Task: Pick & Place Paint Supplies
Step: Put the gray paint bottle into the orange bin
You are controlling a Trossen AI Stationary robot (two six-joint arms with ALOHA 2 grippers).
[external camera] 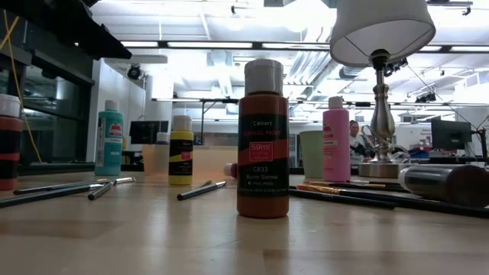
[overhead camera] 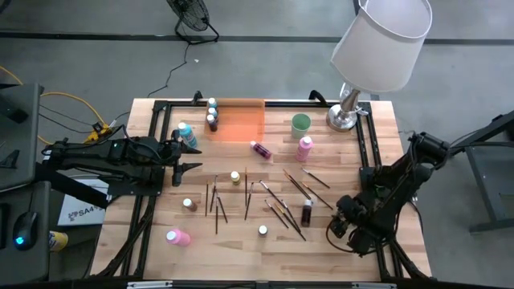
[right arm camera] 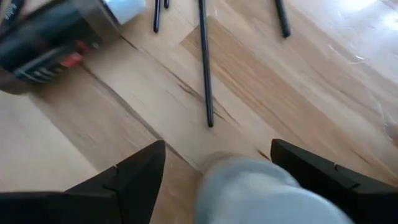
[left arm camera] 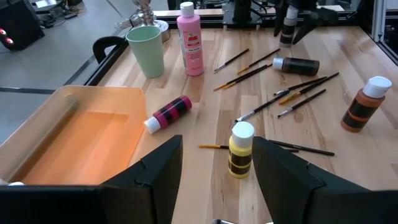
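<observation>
The left claw (overhead camera: 191, 156) is hovering over the left part of the desk (overhead camera: 345, 249) with its fingers spread and nothing between them. Its wrist view is looking past them at a yellow paint bottle (left arm camera: 240, 150) standing upright just ahead, with a thin paintbrush (left arm camera: 217, 147) lying beside it. Beyond that, a pink-and-black bottle (left arm camera: 168, 114) is lying on its side next to the translucent orange tray (left arm camera: 43, 140). Farther off, a tall pink bottle (left arm camera: 190, 38) is standing beside the pale green cup (left arm camera: 147, 51).

The right claw (overhead camera: 340, 227) is sitting low at the desk's right front corner, fingers spread wide (a pale, blurred shape shows between them in its wrist view, and I cannot tell what it is). Just beyond its tips a dark bottle (right arm camera: 59, 37) is lying on its side, with a dark paintbrush (right arm camera: 205, 62) nearby.

Outward across the middle of the desk, more paintbrushes (overhead camera: 281, 210) are lying scattered among small bottles: a brown one (external camera: 263, 137) standing upright, a teal one (external camera: 109, 141) and three at the tray's back-left corner (overhead camera: 212, 113). A lamp (overhead camera: 377, 48) is standing at the back right.
</observation>
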